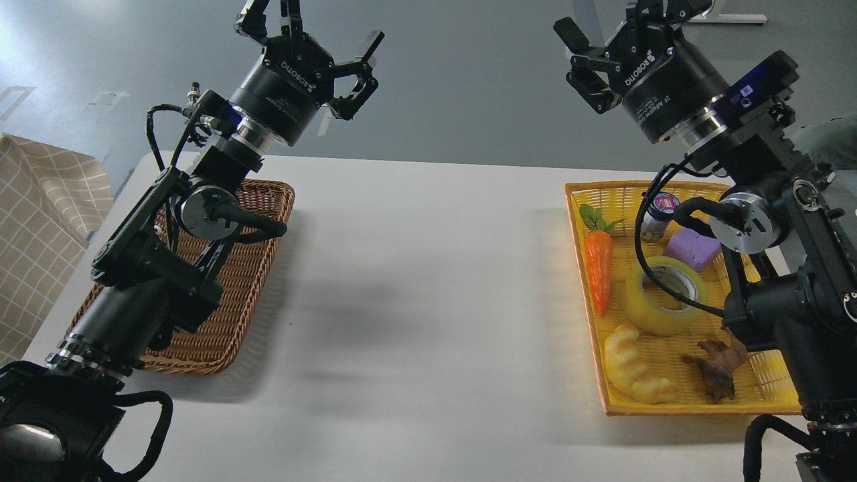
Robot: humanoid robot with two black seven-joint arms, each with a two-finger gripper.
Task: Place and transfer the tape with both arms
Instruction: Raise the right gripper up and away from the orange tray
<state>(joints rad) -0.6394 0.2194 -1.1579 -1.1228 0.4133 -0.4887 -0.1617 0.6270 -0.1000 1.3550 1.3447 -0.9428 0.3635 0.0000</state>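
The tape [659,304], a thick translucent yellow roll with a grey-white core, lies flat in the yellow basket [579,195] on the right of the table. A black cable of my right arm crosses over its top. My right gripper [622,17] is open and empty, raised high above the basket's far end, well clear of the tape. My left gripper [309,27] is open and empty, raised high above the far end of the brown wicker basket [231,314] on the left.
In the yellow basket with the tape are an orange carrot [598,268], a pale ridged croissant [633,365], a purple block [693,246], a small bottle [657,214] and a brown figure [716,365]. A checked cloth [40,227] lies at the far left.
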